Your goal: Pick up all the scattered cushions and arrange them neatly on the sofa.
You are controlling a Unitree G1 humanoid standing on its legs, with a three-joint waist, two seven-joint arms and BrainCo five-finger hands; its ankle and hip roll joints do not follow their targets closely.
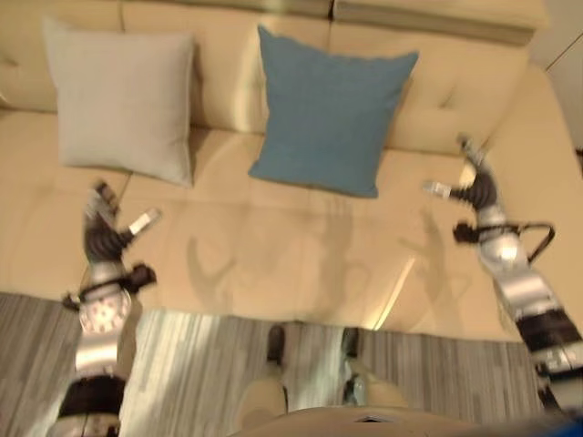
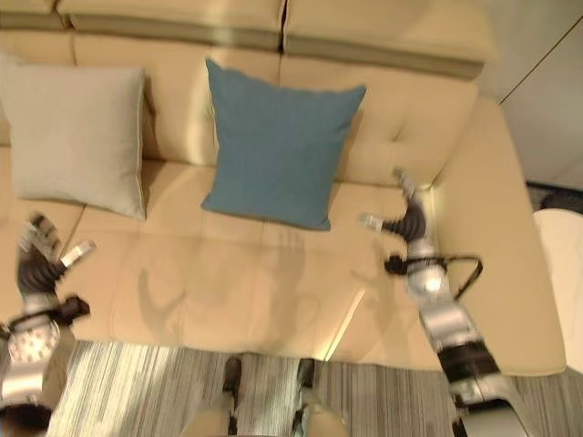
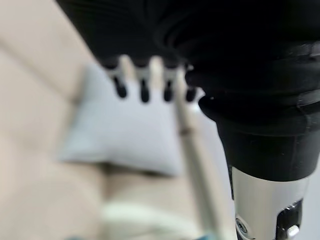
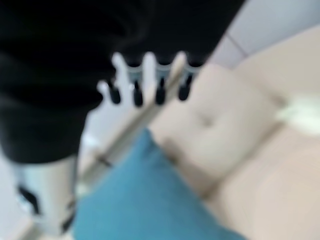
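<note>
- Two cushions are seen propped upright against the backrest of the beige sofa (image 1: 273,264): a pale grey cushion (image 1: 123,100) at about ten o'clock in the head view and a blue cushion (image 1: 328,109) at about twelve to one o'clock, set near each other with a strip of backrest between them.
- Both cushions are judged to be light, soft and easily squashed; nothing about them looks fragile, and the woven covers are likely to give good friction, not slip.
- A hold is best taken at a side edge or a corner, where the filling is thin enough for fingers and thumb to close round it; a grasp on the plump middle would probably only dent it.
- The left hand (image 1: 107,223) is held above the seat at about eight o'clock, just below the lower corner of the grey cushion; its fingers (image 3: 142,85) are seen straight and spread, and nothing is held or touched.
- The right hand (image 2: 405,217) is held above the seat at about three o'clock, near the lower right corner of the blue cushion but apart from it; its fingers (image 4: 160,80) are likewise extended and relaxed, and nothing is grasped.
- A grey wood-plank floor lies before the sofa at six o'clock.
</note>
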